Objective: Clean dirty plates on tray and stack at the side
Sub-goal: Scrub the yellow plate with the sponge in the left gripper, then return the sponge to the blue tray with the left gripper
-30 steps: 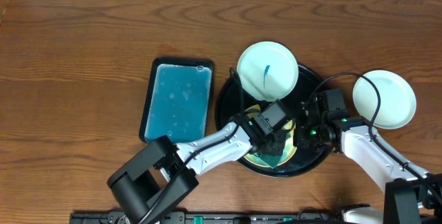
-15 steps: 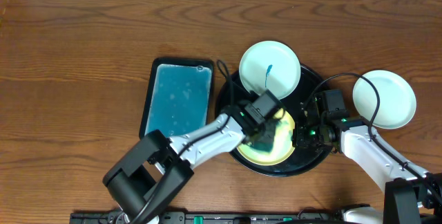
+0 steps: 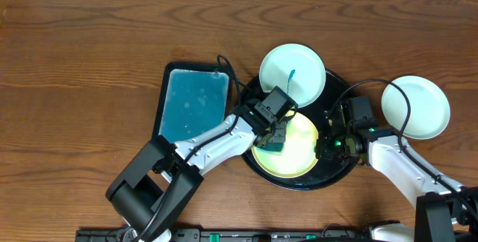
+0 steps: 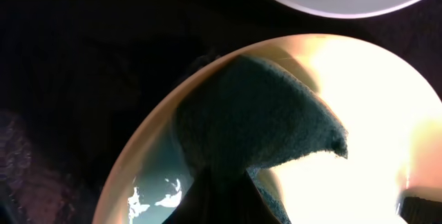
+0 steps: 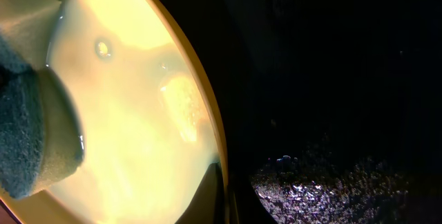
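The pale yellow plate (image 3: 299,151) lies in the black tray (image 3: 300,184). My left gripper (image 3: 273,136) is shut on a dark green sponge (image 3: 275,145) and presses it on the plate's left part; the sponge (image 4: 255,120) covers part of the plate (image 4: 366,106) in the left wrist view. My right gripper (image 3: 323,149) is shut on the yellow plate's right rim (image 5: 138,106), with one finger (image 5: 215,195) on each side of the rim. A white plate (image 3: 292,71) with a blue squiggle rests on the tray's far edge. Another white plate (image 3: 416,107) lies on the table at the right.
A rectangular teal tray (image 3: 192,107) with a black rim sits left of the black tray. Cables loop over the black tray's far left rim and above my right arm. Bare wooden table lies to the far left and back.
My left gripper has dragged the sponge from the yellow plate's lower middle up and left across it. The right gripper has stayed on the rim.
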Robot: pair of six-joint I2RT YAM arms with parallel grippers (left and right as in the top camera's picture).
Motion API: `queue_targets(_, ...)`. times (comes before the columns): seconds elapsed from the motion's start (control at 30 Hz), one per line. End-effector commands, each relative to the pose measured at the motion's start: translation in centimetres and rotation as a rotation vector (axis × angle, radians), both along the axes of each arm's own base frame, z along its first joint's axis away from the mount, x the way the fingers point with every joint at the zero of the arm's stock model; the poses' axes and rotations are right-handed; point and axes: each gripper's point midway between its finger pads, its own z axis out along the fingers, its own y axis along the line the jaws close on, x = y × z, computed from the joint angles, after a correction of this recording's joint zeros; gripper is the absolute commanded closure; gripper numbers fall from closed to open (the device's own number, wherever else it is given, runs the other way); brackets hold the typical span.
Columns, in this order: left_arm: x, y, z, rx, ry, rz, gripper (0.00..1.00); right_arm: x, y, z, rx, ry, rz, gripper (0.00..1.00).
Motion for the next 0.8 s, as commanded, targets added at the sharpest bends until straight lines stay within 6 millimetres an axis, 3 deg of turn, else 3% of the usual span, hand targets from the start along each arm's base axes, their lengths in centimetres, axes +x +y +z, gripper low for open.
queue_targets(0.0, 2.0, 6.0, -1.5, 0.205, -0.064, 0.113, 0.93, -0.9, -1.0, -1.1, -0.068, 0.028, 0.002, 0.99)
queue_targets(0.23, 1.3, 6.2, 5.3, 0.12, -0.139, 0.083, 0.92, -0.9, -1.1, -1.2, -0.074, 0.027, 0.0, 0.99)
queue_targets(0.37, 1.2, 8.2, 8.3, 0.155, -0.2, 0.041, 0.93, -0.9, -1.1, -1.2, -0.074, 0.028, 0.0, 0.99)
queue_targets(0.5, 2.1, 11.5, 9.1, 0.211, -0.214, 0.088, 0.93, -0.9, -1.1, -1.2, -0.074, 0.028, 0.0, 0.99)
queue_targets(0.77, 4.4, 18.1, 8.4, 0.279, -0.17, 0.208, 0.93, -0.9, -1.1, -1.2, -0.074, 0.029, 0.0, 0.99)
